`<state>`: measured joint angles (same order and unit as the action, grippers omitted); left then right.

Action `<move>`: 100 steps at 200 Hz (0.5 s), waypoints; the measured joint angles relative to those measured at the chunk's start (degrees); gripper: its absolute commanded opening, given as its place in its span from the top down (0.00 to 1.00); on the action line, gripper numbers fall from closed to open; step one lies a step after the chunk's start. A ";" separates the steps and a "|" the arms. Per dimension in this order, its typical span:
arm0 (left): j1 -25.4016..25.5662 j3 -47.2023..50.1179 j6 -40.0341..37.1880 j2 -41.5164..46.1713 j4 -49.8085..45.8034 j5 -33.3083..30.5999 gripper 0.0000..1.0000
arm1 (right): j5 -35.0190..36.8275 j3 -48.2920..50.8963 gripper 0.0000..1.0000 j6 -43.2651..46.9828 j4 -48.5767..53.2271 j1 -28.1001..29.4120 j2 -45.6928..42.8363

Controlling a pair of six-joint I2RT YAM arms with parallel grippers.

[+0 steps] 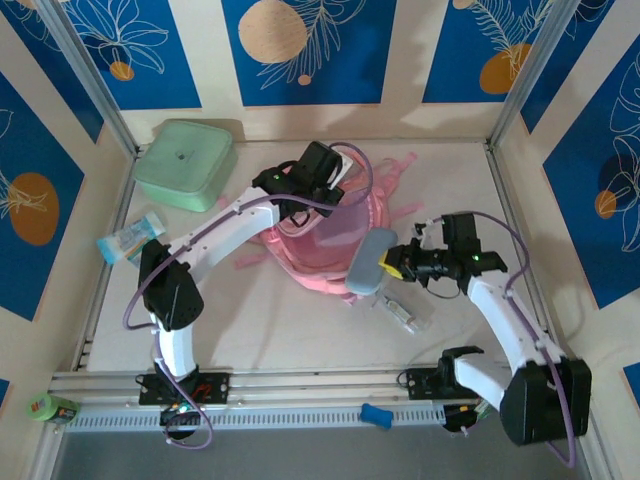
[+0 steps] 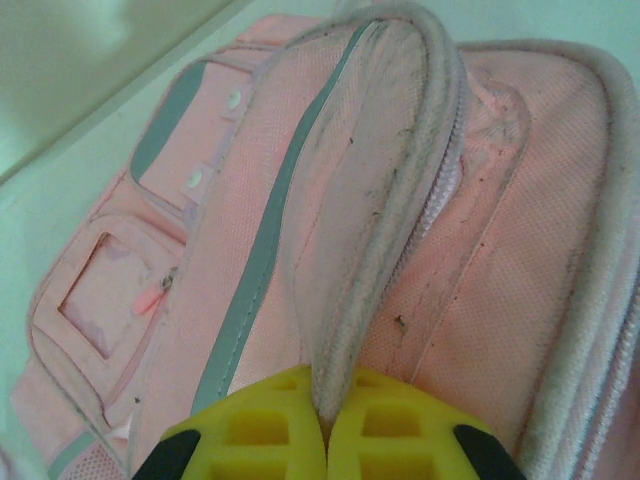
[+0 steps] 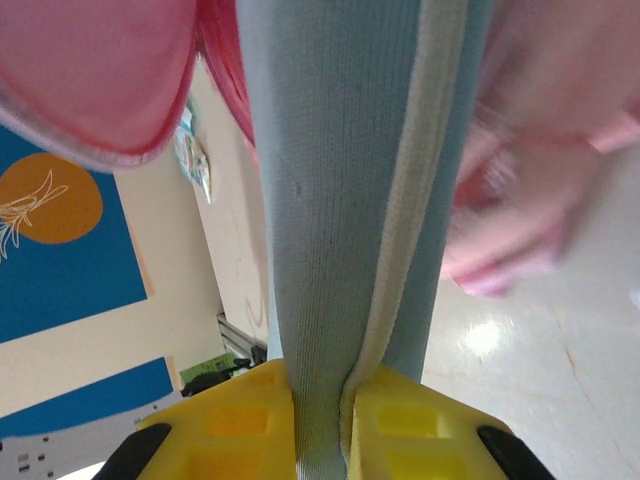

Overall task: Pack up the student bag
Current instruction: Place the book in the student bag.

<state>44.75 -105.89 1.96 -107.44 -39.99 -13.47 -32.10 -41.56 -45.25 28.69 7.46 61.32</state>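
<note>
The student bag (image 1: 322, 243) lies on the surface (image 1: 280, 320), just toward 12 o'clock of its middle. The left gripper (image 2: 322, 425) is closed, pinching a fold of the bag's zippered edge. At the bag's 4 o'clock, the right gripper (image 3: 320, 400) clamps a grey-blue case (image 1: 372, 262).

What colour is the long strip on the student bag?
Grey strip; best in the left wrist view.

Robot lab cell: alu frame posts (image 1: 91, 85), printed blue wall panels (image 1: 340, 70), mounting rail (image 1: 300, 385).

Student bag (image 1: 320, 250) pink, grey strips; oval case (image 1: 372, 262) grey-blue; lidded box (image 1: 186, 163) mint-green; walls (image 1: 330, 70) blue, orange discs.
</note>
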 measured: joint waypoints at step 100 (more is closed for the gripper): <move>1.07 -8.07 15.80 -1.51 -8.57 0.70 1.00 | 14.88 -23.08 0.68 -5.33 -25.46 13.16 39.71</move>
<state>45.82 -113.95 17.76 -108.95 -48.56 -12.78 -17.21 -64.64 -50.59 3.22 20.62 101.03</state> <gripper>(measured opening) 0.057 0.281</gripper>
